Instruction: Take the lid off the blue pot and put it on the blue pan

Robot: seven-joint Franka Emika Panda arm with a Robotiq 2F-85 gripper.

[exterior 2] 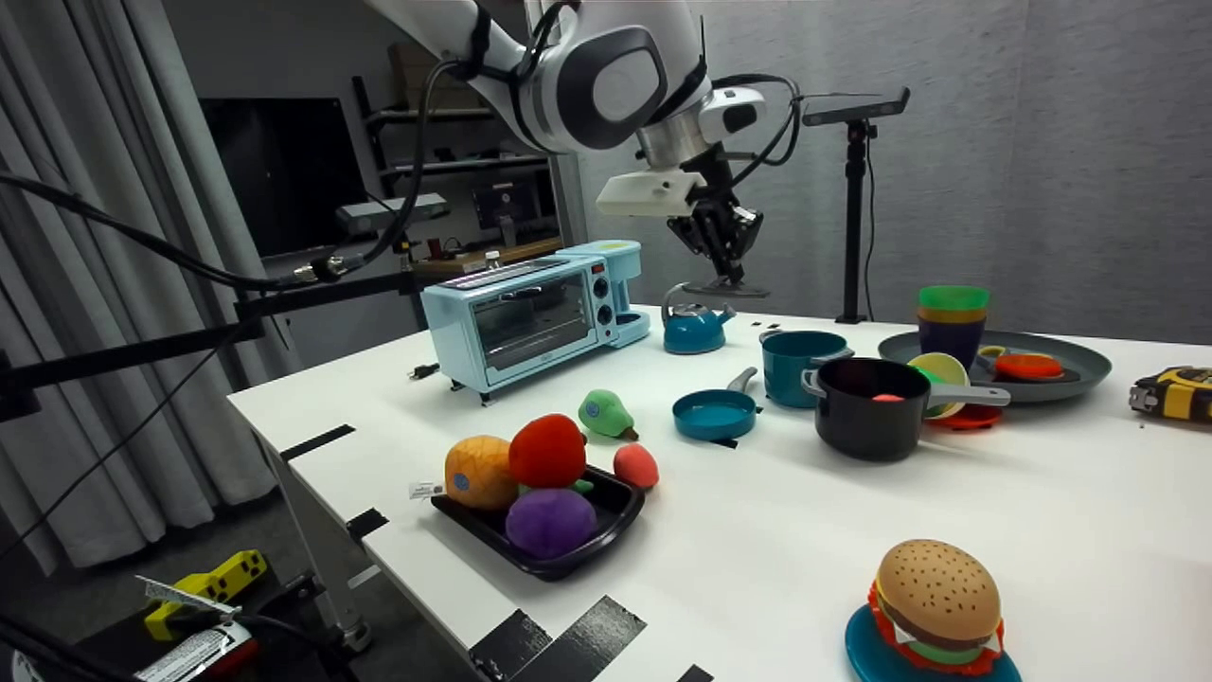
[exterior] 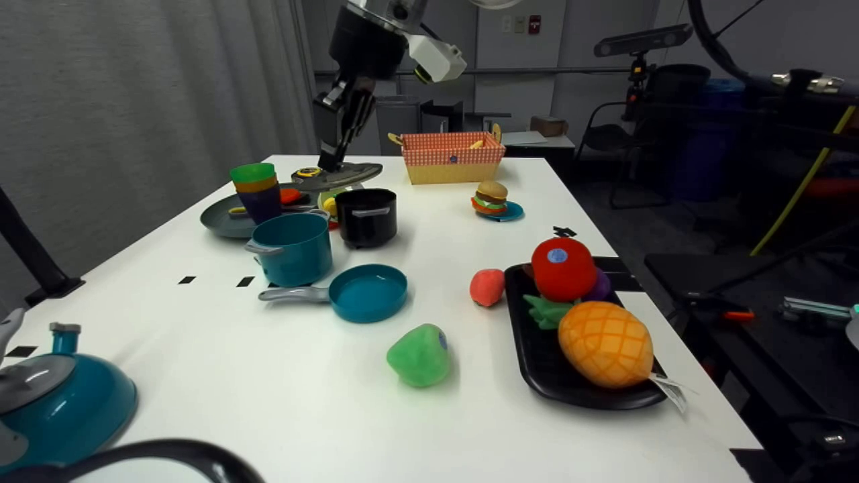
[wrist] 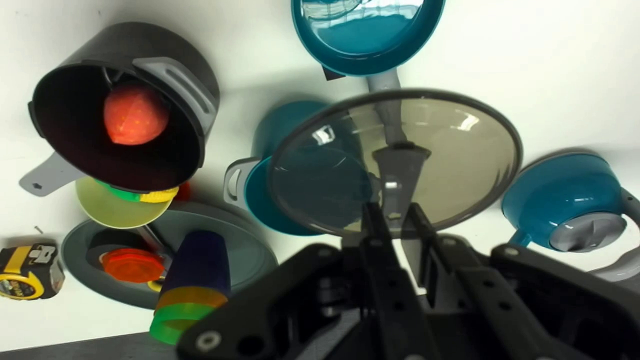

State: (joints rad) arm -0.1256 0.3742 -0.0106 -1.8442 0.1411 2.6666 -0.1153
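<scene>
Pinching the lid (exterior: 344, 176) by its knob (wrist: 398, 180), the jaws hold it above the bench (exterior: 268, 382). Best carried level, inward from the edge by the grey plate (exterior: 223, 217), and lowered onto the pan (exterior: 368, 292).

Bright white worktop (exterior: 268, 396) in both exterior views, parts of the room (exterior: 651, 215) behind deep in gloom! Wrist view: hard highlights glint off the lid (wrist: 450, 170), reflections gleam in the blue pan (wrist: 367, 45), and the tool (wrist: 392, 212) up close looks soft, unfocused.
</scene>
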